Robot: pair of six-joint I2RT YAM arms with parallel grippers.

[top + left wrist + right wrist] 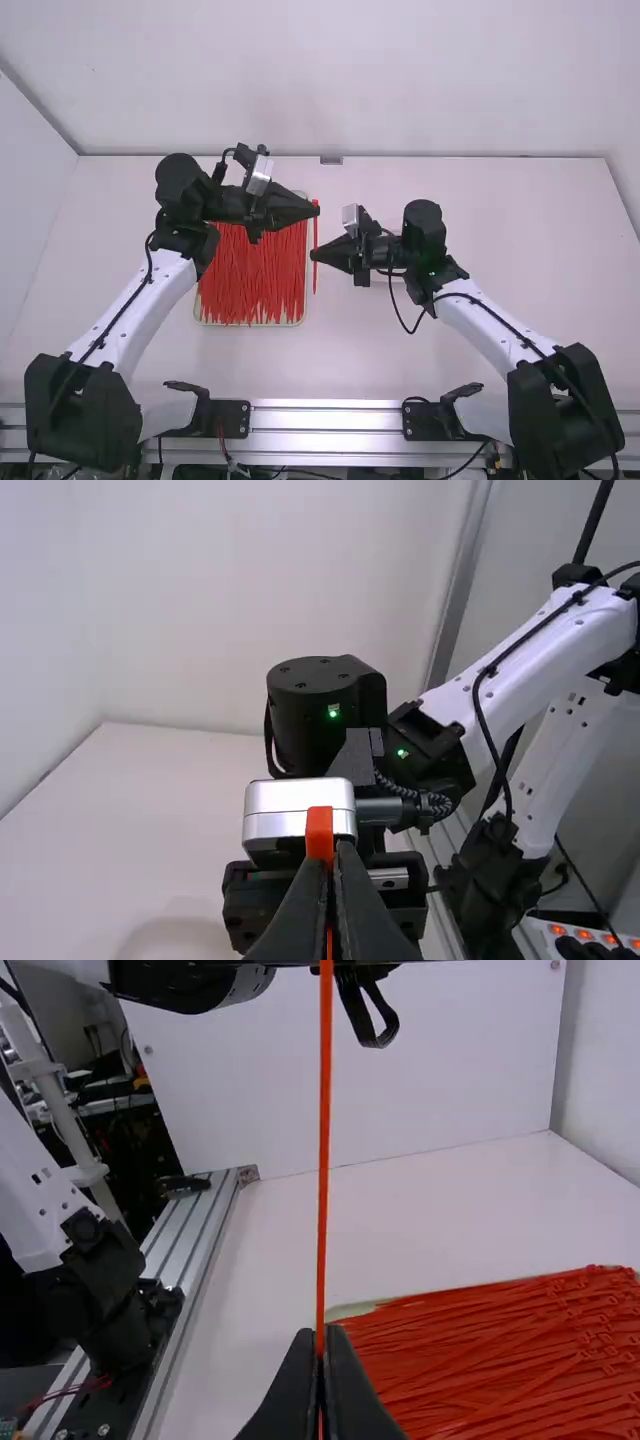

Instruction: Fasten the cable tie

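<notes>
One red cable tie (315,245) hangs lifted above the table, just right of the pile. My left gripper (313,210) is shut on its head end, and the red head (319,832) pokes out above the closed fingertips. My right gripper (316,257) is shut on the strap lower down. In the right wrist view the tie (324,1150) runs straight from my own fingers (322,1348) to the left arm's gripper. The right arm's wrist (325,715) faces the left wrist camera.
A flat tray (250,321) holding a pile of several red cable ties (253,268) lies under the left arm. The same pile (500,1345) lies just left of the right gripper. An aluminium rail (320,410) runs along the table's front edge.
</notes>
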